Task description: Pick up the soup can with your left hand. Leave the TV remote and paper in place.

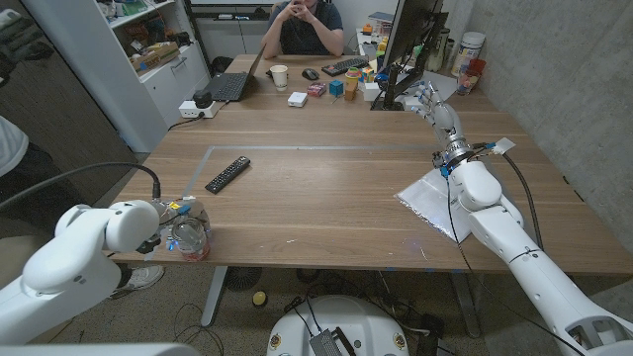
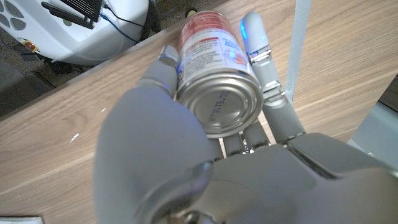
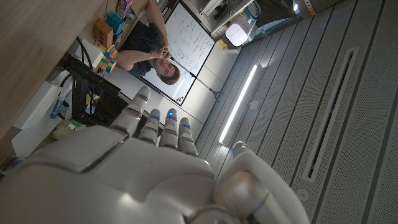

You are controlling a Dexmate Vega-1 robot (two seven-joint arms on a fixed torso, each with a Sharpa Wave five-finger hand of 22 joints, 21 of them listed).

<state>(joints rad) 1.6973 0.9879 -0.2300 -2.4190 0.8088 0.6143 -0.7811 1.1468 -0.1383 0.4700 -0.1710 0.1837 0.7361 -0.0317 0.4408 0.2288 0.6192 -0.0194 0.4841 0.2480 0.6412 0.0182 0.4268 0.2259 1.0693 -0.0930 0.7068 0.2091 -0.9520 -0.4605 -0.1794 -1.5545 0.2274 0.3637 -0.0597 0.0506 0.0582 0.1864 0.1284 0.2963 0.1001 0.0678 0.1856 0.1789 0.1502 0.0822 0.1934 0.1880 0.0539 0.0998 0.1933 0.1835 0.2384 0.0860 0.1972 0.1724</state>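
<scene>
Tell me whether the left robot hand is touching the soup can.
Touching. The left wrist view shows the left robot hand wrapped around the soup can, with fingers pressed along its side and the thumb against the other side.

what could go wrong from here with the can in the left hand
The left hand holds the can upright at the table's near left edge, so a slip would likely drop it to the floor. The fingers press on curved metal, which may roll in the grip. The remote lies close by; a wide swing of that arm might nudge it.
</scene>
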